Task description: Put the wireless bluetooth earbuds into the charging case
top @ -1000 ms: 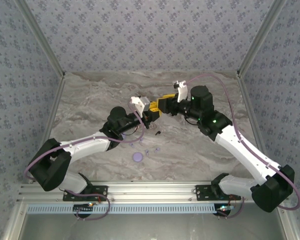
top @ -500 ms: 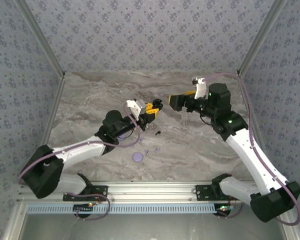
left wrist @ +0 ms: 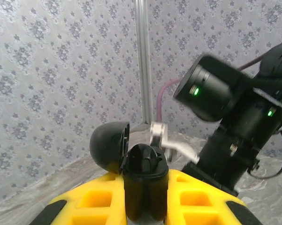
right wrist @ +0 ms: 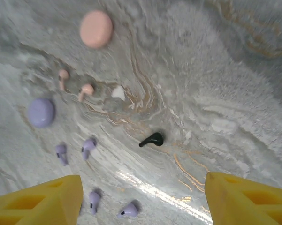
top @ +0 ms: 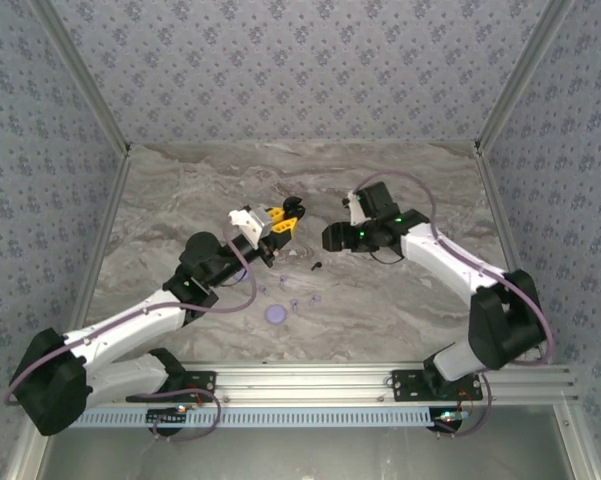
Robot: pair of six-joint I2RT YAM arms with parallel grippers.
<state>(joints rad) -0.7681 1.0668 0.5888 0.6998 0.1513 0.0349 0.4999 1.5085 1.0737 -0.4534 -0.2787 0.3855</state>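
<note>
Clamping the black charging case [left wrist: 143,164] between its yellow fingers [left wrist: 96,201], the left gripper [left wrist: 145,199] holds it with the rounded lid [left wrist: 105,147] hinged open to one side. The right gripper [right wrist: 143,199] faces down at the marble table [top: 400,300], its jaws spread wide with nothing between them. Seen from the top camera, it sits just right of the left gripper, with a small gap between the two.

On the table a little nearer than that gap lies the black earbud [right wrist: 152,139], on its own. Nearer and to the left lie the lilac earbuds [right wrist: 88,146], four of them scattered loosely, beside a round lilac disc [right wrist: 41,112]. The right wrist view also shows two pink earbuds [right wrist: 87,90] close together, with a pink disc [right wrist: 96,29] beyond them. The other black earbud sits in the case.
</note>
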